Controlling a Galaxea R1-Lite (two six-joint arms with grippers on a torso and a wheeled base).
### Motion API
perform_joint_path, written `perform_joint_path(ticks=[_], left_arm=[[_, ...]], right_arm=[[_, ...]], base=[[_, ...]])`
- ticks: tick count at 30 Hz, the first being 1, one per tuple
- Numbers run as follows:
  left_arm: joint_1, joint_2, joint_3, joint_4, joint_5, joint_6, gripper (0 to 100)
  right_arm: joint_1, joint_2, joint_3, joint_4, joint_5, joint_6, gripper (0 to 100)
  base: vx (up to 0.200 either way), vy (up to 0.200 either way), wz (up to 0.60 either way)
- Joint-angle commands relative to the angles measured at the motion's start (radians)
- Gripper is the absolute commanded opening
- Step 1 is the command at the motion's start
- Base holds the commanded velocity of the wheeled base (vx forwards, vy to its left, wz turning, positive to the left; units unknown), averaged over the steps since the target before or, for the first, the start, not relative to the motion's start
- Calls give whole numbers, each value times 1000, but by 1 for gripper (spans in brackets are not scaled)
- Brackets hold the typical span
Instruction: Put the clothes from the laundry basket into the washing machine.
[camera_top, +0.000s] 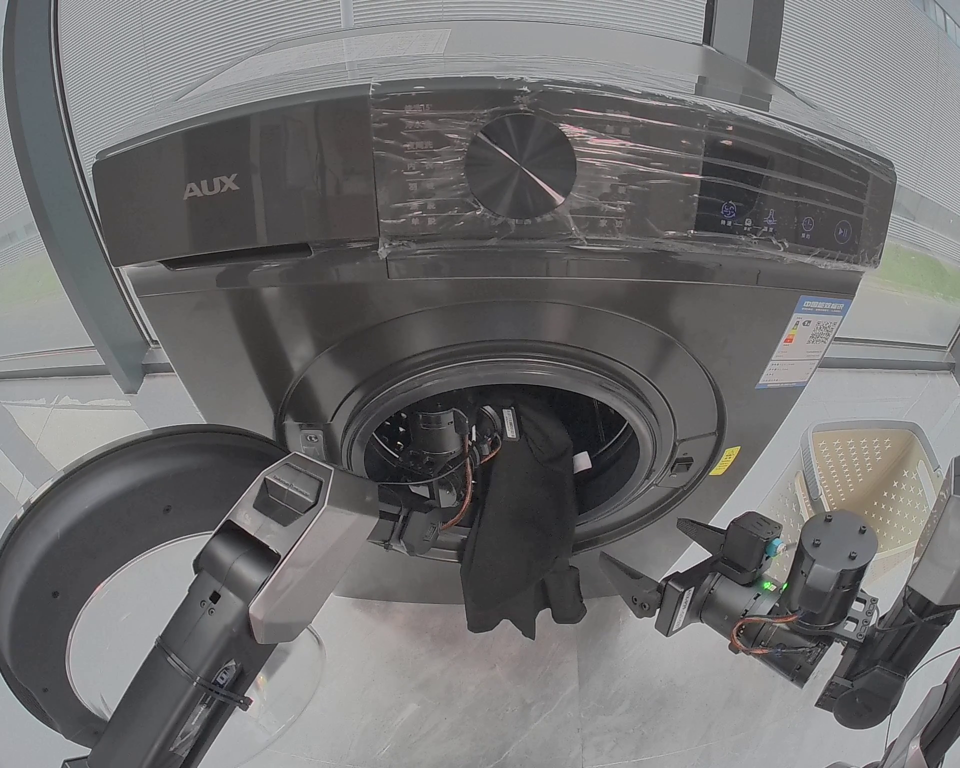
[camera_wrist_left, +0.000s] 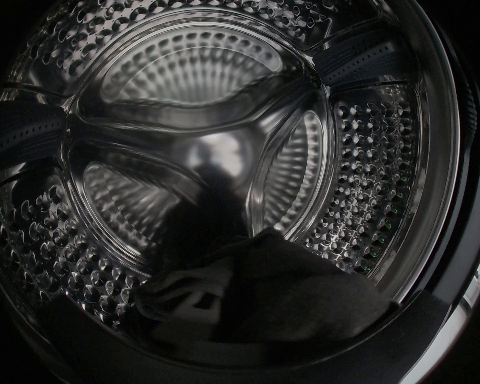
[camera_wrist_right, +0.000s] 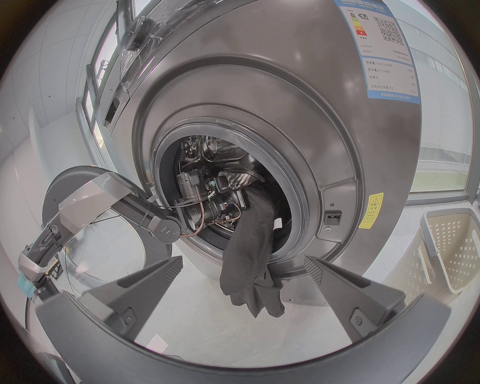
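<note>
Hanging over the lower lip of the washing machine (camera_top: 500, 300) opening, a black garment (camera_top: 520, 540) lies half in and half out. Its upper part runs back into the drum (camera_wrist_left: 200, 100), and its lower end dangles down the front panel, clear of the floor (camera_top: 450, 690).

The left gripper (camera_top: 455, 445) is inside the opening, and the garment's upper end sits right beside it on the side toward the other arm. From the left wrist view, dark cloth is heaped on the drum floor just ahead of and below this gripper. The gripper is nearly closed on the cloth.

The right gripper (camera_top: 650, 548) is outside the machine, low and in front of the panel, with its jaws spread wide and nothing between them. The hanging end of the garment is straight ahead of these jaws, near but not touching.

The cream perforated laundry basket (camera_top: 865, 470) stands behind the right jaws, well off to the outer side. The round door (camera_top: 90, 560) is swung open on the far side of the left arm.
</note>
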Motion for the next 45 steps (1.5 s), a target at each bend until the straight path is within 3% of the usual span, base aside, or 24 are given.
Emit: perform_joint_path(ticks=[1, 5, 9, 10, 15, 20, 28, 35, 36, 45], left_arm=[[-9, -8, -1, 1, 0, -14, 100], [-43, -47, -1, 10, 11, -26, 100], [-58, -118, 114, 27, 11, -23, 100], [-71, -170, 212, 69, 11, -20, 100], [-80, -250, 402, 113, 11, 9, 100], [-92, -284, 553, 104, -32, 34, 100], [-112, -261, 576, 95, -96, 34, 100], [-112, -178, 513, 90, -96, 40, 100], [-112, -172, 505, 88, -96, 42, 0], [-112, -129, 410, 36, -89, 37, 0]], right_arm=[[1, 2, 1, -1, 0, 0, 100], [-2, 2, 1, -1, 0, 0, 100], [-2, 2, 1, -1, 0, 0, 100], [0, -1, 1, -1, 0, 0, 100], [0, -3, 1, -1, 0, 0, 100], [1, -3, 3, -1, 0, 0, 100], [3, -1, 7, -1, 1, 0, 100], [3, -1, 6, -1, 1, 0, 100], [3, -1, 6, -1, 1, 0, 100], [3, -1, 6, -1, 1, 0, 100]], base=[[0, 0, 0], [0, 0, 0], [0, 0, 0], [0, 0, 0], [0, 0, 0], [0, 0, 0], [0, 0, 0], [0, 0, 0], [0, 0, 0], [0, 0, 0]])
